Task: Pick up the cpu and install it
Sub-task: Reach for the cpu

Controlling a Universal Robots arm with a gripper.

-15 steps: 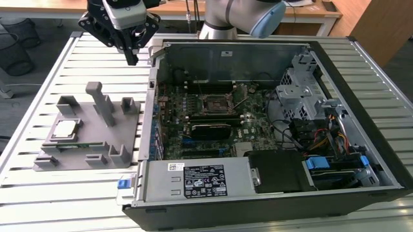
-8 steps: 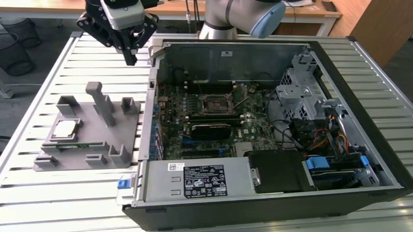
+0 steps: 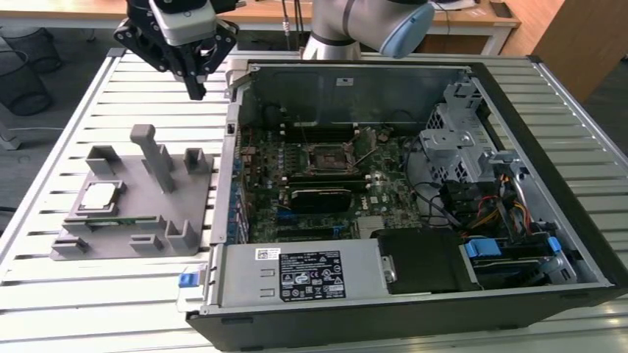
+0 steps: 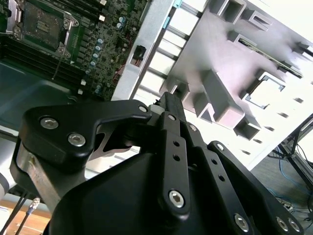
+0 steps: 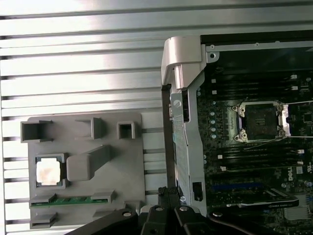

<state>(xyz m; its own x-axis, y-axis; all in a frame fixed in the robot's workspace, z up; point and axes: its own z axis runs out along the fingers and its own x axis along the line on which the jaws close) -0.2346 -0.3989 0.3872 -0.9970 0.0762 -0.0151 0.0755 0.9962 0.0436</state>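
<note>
Silvery cpu (image 3: pixel 99 195) lies in its pocket on the grey fixture (image 3: pixel 193 215), so we judge the pick-up not yet done. Our gripper (image 3: pixel 196 90) hangs high beside the computer case (image 3: pixel 412 323), well apart from it, fingers pressed together on nothing. A grasp calls for parted fingers centred over it. The first wrist view shows us cpu and bare socket (image 5: pixel 261 120) from above; the exterior view adds our height.

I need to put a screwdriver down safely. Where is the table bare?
The slatted table is bare in front of the grey fixture holding the cpu, at the exterior view's lower left, and behind it, below the gripper. The strip between fixture and computer case is narrow; inside the case is crowded.
</note>
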